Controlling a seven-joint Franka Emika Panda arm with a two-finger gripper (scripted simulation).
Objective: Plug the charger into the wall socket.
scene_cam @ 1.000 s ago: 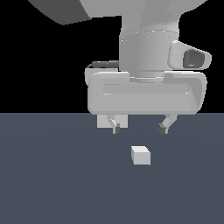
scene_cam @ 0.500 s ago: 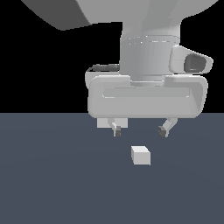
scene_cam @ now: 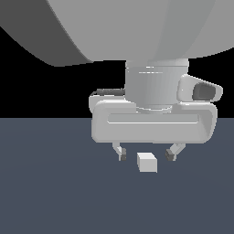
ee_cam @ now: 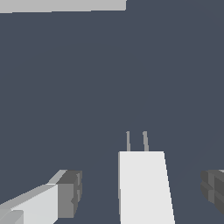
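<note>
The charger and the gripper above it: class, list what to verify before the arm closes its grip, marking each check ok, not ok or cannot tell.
1. Gripper open: ok.
2. Charger between the fingers: ok in the wrist view.
3. Fingers low enough to grip the charger: cannot tell.
4. Charger's two prongs visible, pointing away from the gripper: ok.
5. Wall socket ahead of the prongs: cannot tell; only a pale strip shows.

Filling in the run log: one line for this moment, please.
phase: pre-grasp | gripper: open, straddling charger, no contact | charger: on floor, prongs visible | wall socket: not identifiable
</note>
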